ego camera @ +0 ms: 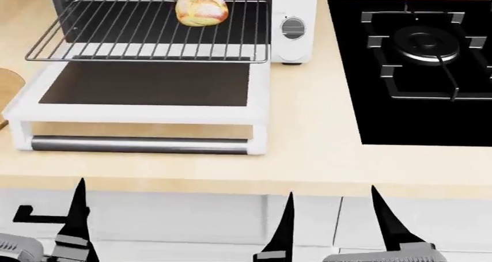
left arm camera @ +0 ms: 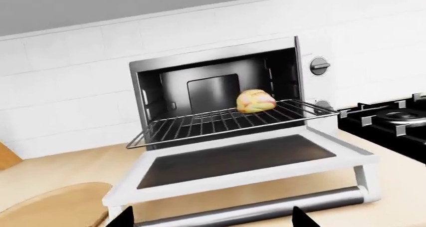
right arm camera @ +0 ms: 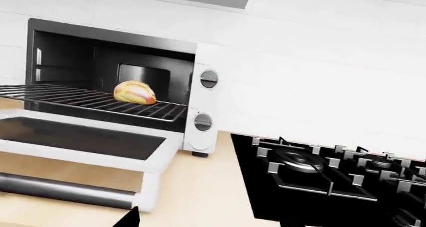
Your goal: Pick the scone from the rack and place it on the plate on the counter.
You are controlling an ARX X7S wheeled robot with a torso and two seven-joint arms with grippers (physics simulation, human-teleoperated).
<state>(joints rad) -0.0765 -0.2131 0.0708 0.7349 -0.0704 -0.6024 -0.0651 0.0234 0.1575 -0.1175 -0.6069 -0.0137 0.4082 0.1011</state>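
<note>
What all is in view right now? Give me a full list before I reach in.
scone: one, golden with reddish patches, on the rack toward its right rear.
rack: one, silver wire, pulled out of the oven over the open door.
oven: one, white with dark interior, on the counter, two knobs on its right panel.
oven door: one, white frame with dark glass and grey handle, folded down flat.
counter: one, light beige.
cooktop: one, glossy black with burner grates, right of the oven.
wooden piece: one, tan, left of the oven, only partly visible.
left gripper: black fingers, open, empty.
right gripper: two fingers visible.
</note>
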